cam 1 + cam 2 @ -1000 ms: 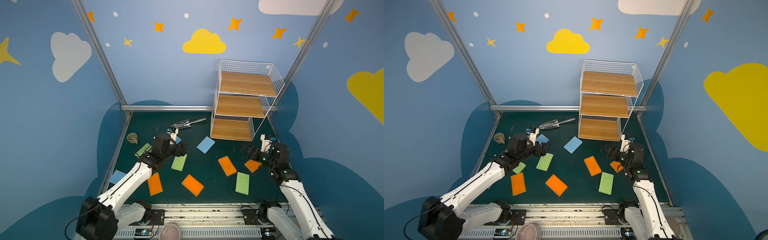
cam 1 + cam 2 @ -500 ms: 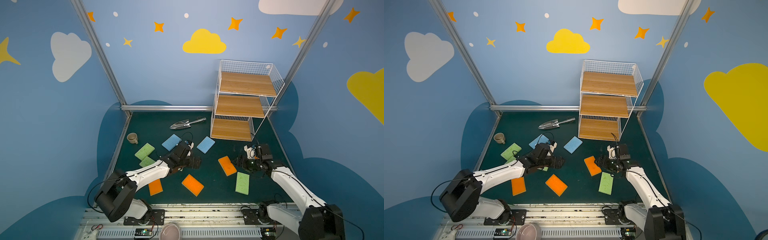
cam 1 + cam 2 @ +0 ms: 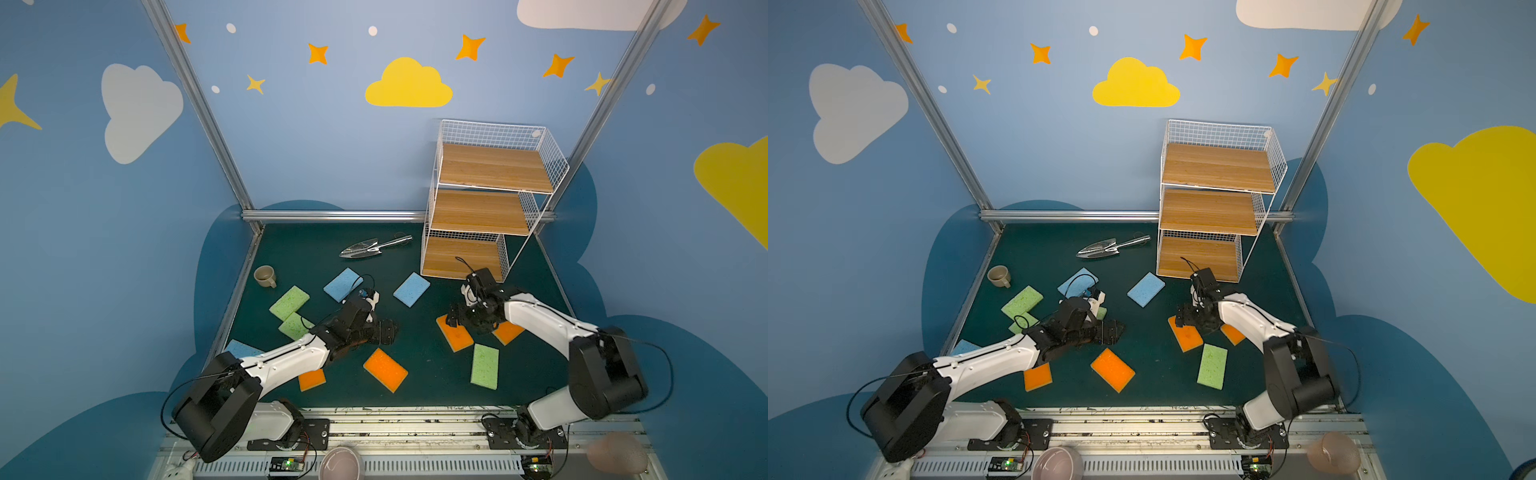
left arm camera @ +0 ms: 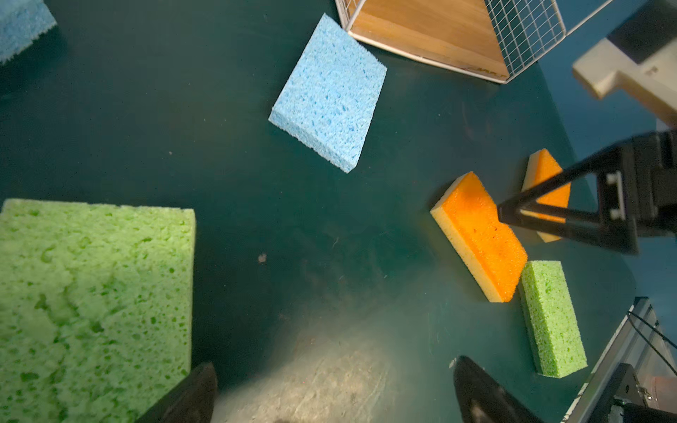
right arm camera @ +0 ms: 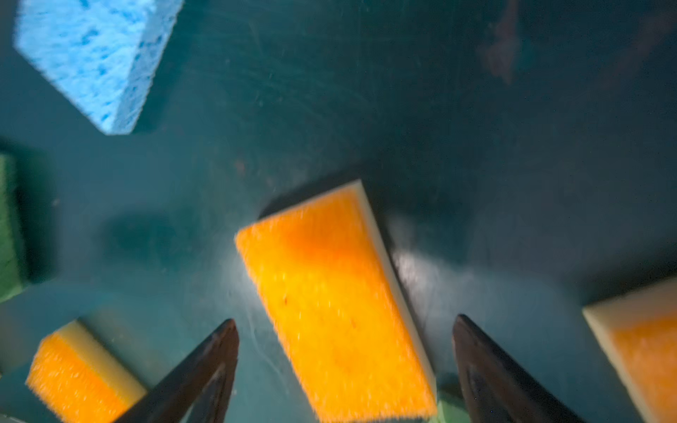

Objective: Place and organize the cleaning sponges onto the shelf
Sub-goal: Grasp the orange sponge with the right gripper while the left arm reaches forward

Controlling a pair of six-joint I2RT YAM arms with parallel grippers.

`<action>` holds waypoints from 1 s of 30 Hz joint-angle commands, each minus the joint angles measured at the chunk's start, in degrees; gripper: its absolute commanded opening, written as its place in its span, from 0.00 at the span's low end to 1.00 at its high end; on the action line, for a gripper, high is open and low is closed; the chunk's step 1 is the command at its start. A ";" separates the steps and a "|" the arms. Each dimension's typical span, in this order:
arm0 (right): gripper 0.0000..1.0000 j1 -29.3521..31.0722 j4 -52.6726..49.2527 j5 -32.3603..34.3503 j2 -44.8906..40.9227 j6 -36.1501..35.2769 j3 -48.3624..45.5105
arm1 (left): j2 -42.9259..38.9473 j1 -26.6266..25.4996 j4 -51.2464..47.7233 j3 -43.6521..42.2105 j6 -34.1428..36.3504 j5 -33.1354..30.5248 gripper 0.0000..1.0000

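1. Eleven cleaning sponges (image 3: pixel 385 370) lie flat on the dark green table (image 3: pixel 316 249), all of them down off the shelf (image 3: pixel 490 168)
2. Four orange sponges (image 3: pixel 1113 370): one front centre, one partly under the left arm, two near each other on the right
3. Four green sponges (image 3: pixel 289 302): two just beside each other on the left, one front right, one mostly hidden under the left arm
4. Three blue sponges (image 3: pixel 411 289): two mid-table, one at the front-left edge, partly behind the arm
5. One shelf with three stepped wooden tiers stands at the far right
6. The left gripper (image 3: pixel 384 331) has its jaws spread wide and holds nothing; the hidden green sponge (image 4: pixel 95 304) lies just beside one finger
7. The right gripper (image 5: pixel 344 322) is also spread wide, straddling one orange sponge with a gap on each side
8. One metal trowel (image 3: pixel 374 247) and one cup (image 3: pixel 265 276) lie farther back
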 commanded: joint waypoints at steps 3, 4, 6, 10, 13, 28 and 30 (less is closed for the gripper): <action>0.90 4.89 -4.39 1.95 4.49 0.71 2.29 | -0.92 -0.17 1.08 -0.89 -0.97 1.14 1.00; 0.90 5.71 -3.59 2.05 4.49 1.25 2.16 | -1.33 -0.17 1.03 -1.06 -1.03 1.14 1.00; 0.90 6.90 -2.83 1.83 4.78 1.97 2.53 | -1.99 -0.15 0.88 -1.24 -1.20 1.10 1.00; 0.89 9.11 -1.16 0.12 4.76 3.75 3.12 | -2.27 -0.17 0.41 -1.04 -1.19 1.23 1.00; 0.89 10.29 1.15 -1.09 3.20 5.62 2.64 | -1.65 -0.14 0.89 -1.07 -1.51 1.82 0.99; 0.84 0.11 2.07 -12.84 -23.76 15.15 -11.79 | 3.86 -4.72 1.41 5.06 -0.88 2.02 0.89; 0.79 -0.64 3.85 -15.44 -28.24 19.50 -16.22 | 5.69 -5.56 1.85 6.16 -0.92 1.99 0.90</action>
